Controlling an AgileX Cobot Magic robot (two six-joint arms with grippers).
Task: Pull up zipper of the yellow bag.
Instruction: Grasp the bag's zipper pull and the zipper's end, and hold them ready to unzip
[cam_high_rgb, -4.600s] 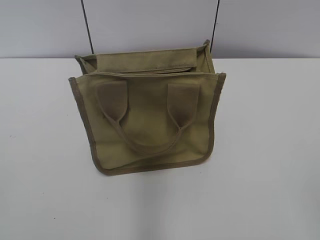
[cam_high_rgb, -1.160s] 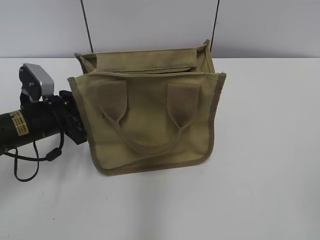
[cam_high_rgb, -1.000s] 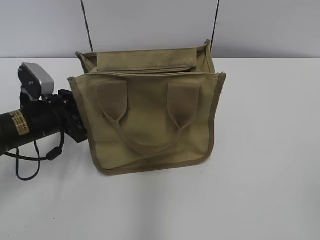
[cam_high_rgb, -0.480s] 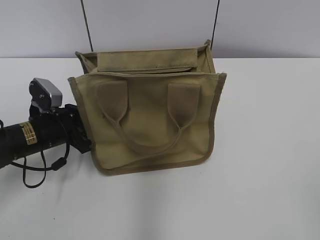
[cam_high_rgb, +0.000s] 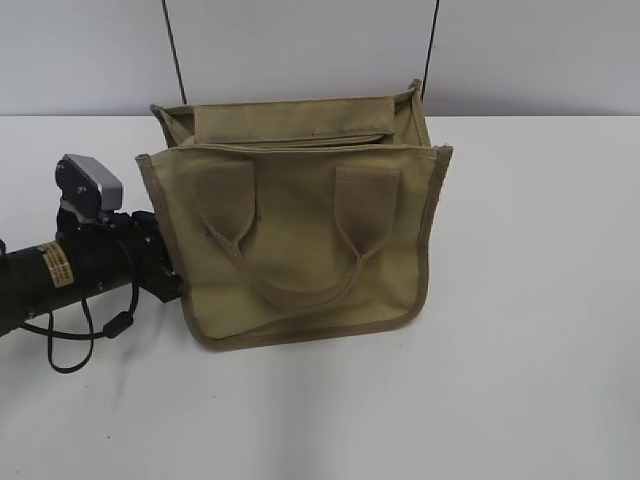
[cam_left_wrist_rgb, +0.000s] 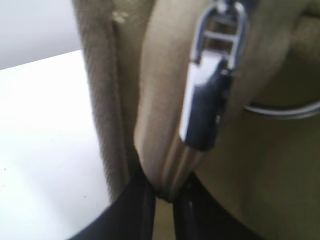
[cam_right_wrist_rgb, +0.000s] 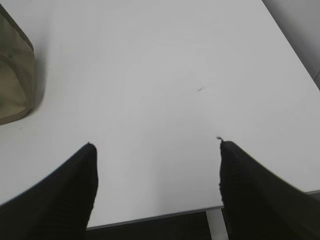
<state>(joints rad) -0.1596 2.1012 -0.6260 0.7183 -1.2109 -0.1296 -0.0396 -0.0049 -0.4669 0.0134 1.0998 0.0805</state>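
Note:
The yellow bag (cam_high_rgb: 300, 250) stands on the white table with its handles facing the camera. The zipper (cam_high_rgb: 300, 141) runs along its top panel. My left gripper (cam_high_rgb: 160, 270) is against the bag's left side, its fingertips hidden behind the edge binding. In the left wrist view the two black fingers (cam_left_wrist_rgb: 162, 195) are shut on a fold of khaki zipper tape (cam_left_wrist_rgb: 167, 165), just below the grey metal pull (cam_left_wrist_rgb: 210, 95), which hangs free. My right gripper (cam_right_wrist_rgb: 155, 145) is open and empty over bare table, with a corner of the bag (cam_right_wrist_rgb: 15, 80) at its far left.
A metal ring (cam_left_wrist_rgb: 285, 110) hangs on the bag beside the pull. Two thin black cables (cam_high_rgb: 175, 50) run up the wall behind the bag. The table's edge (cam_right_wrist_rgb: 165, 215) lies just under my right gripper.
The left arm came in from the left to the bag's left side, then slid toward the bag's lower left corner. In the last half second it barely moved. The bag stayed put.

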